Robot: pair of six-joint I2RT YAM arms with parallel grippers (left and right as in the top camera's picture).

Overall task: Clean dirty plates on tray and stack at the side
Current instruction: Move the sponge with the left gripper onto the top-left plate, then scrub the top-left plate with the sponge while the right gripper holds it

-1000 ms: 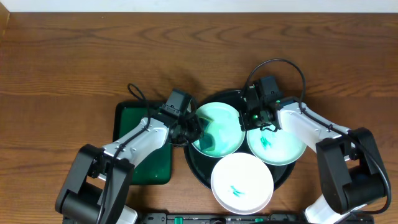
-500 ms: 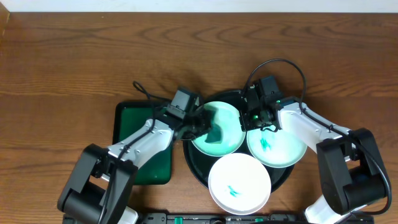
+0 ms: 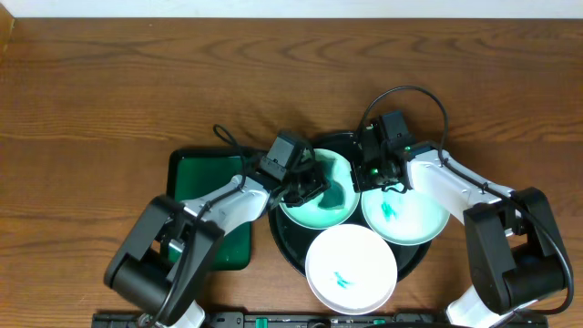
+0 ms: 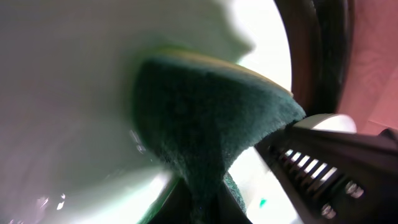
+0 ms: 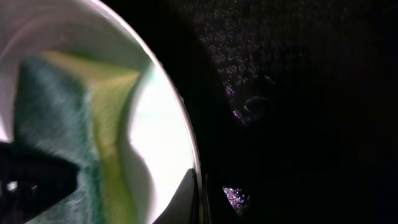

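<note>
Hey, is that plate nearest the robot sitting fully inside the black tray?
No, partly out. In the overhead view the plate overhangs the tray's near rim, its near edge past the black.

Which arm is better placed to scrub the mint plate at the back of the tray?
Left. The left tool clamps the green sponge against that plate; the right tool only holds its rim.

I take this for a robot lab bench: my two arms [image 3: 214,202] rise from 6 o'clock over a wooden table [image 3: 91,82], a black mount rail [image 3: 273,321] at their bases, a plain white wall [image 3: 291,7] at 12 o'clock.
</note>
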